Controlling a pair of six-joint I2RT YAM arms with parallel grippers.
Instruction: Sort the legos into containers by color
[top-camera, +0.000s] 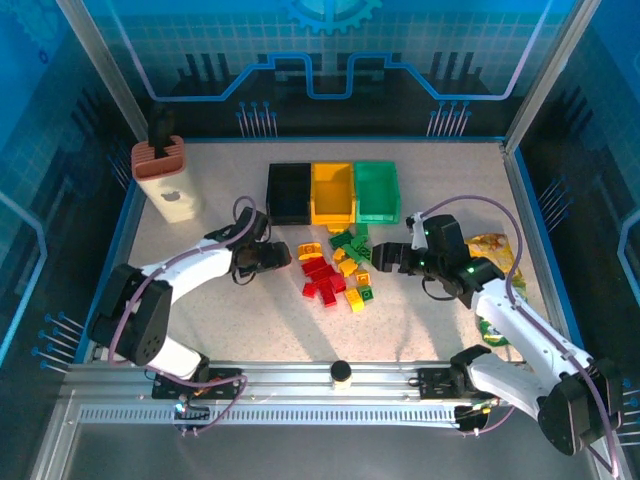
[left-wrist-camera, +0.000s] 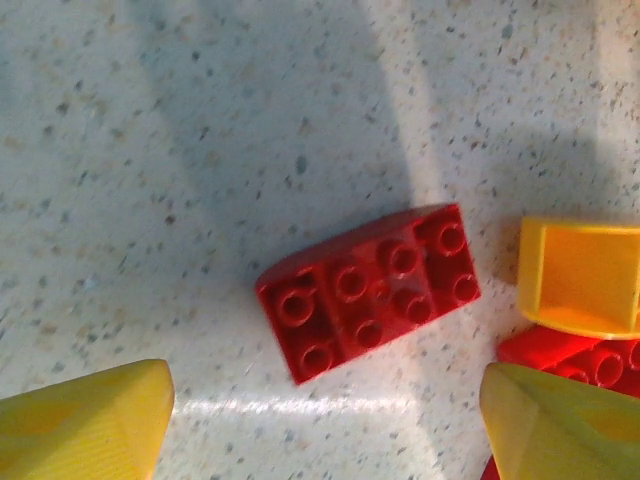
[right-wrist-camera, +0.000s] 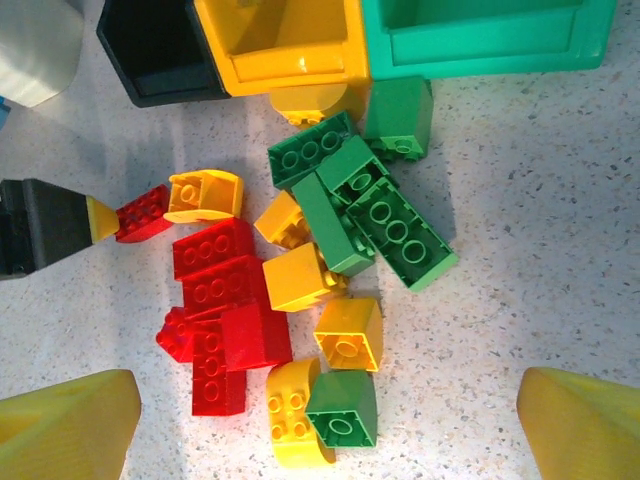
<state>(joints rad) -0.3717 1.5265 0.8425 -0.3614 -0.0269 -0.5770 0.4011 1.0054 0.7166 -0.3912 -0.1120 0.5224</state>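
Note:
The legos (top-camera: 335, 270) lie in a loose red, yellow and green pile mid-table, just in front of the black bin (top-camera: 289, 192), yellow bin (top-camera: 332, 192) and green bin (top-camera: 376, 190). My left gripper (top-camera: 278, 256) is at the pile's left edge. It is open, and its yellow fingertips (left-wrist-camera: 110, 415) flank bare table just short of a red brick (left-wrist-camera: 368, 292). A yellow brick (left-wrist-camera: 580, 275) lies to that brick's right. My right gripper (right-wrist-camera: 327, 395) hangs open above the pile's right side and holds nothing. Beneath it lie a green brick (right-wrist-camera: 345, 408) and a yellow brick (right-wrist-camera: 350, 333).
A tall beige-and-brown holder (top-camera: 168, 178) stands at the back left. Yellow-green snack bags (top-camera: 495, 250) lie under the right arm near the right wall. A small black knob (top-camera: 341, 373) sits on the front rail. The bins (right-wrist-camera: 280, 40) stand touching side by side.

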